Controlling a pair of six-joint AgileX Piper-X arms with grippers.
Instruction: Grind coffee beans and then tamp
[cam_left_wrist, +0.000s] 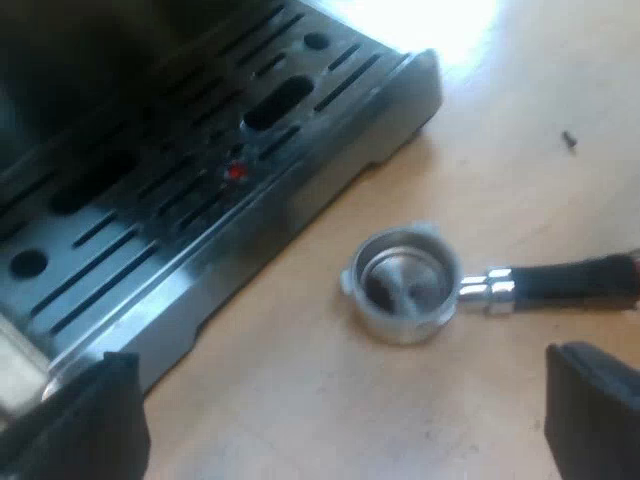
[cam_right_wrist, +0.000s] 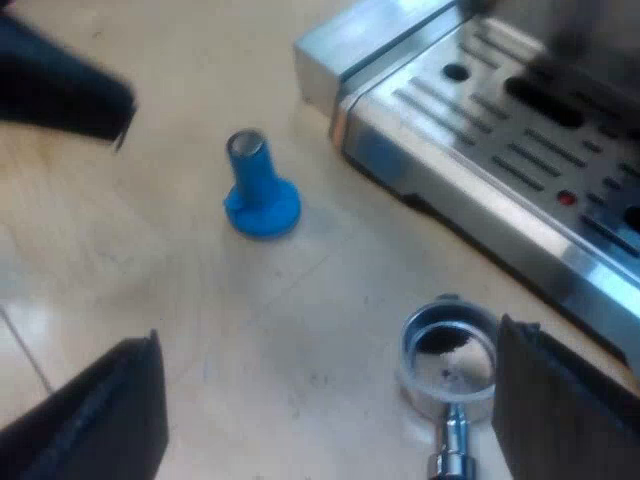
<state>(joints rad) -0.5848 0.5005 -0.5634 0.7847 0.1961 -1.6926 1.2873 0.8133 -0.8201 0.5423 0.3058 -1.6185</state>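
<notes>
Pale wood makes up the table (cam_left_wrist: 520, 120) under both claws. The left claw (cam_left_wrist: 345, 360) hangs spread wide above it, gripping nothing; its two black fingers (cam_left_wrist: 100, 420) stand far apart. Just ahead of this claw, in line with the gap between the fingers, lies the holder (cam_left_wrist: 405, 285), loose on the table with its metal cup facing up. A dark smear shows inside the cup. Its dark handle (cam_left_wrist: 570, 280) runs out sideways towards one finger of the claw and stays flat on the wood. Further ahead of the claw stands the machine (cam_left_wrist: 300, 200), with the slotted tray (cam_left_wrist: 150, 200) at its base and a small red spot on the tray.

The right claw (cam_right_wrist: 330, 340) is also wide apart and bare. The holder (cam_right_wrist: 450, 355) lies close beside one of its fingers (cam_right_wrist: 560, 400); whether they touch cannot be told. Well ahead of this claw the blue tamper (cam_right_wrist: 258, 190) stands upright on its broad foot, apart from the holder and clear of the machine (cam_right_wrist: 520, 130).
</notes>
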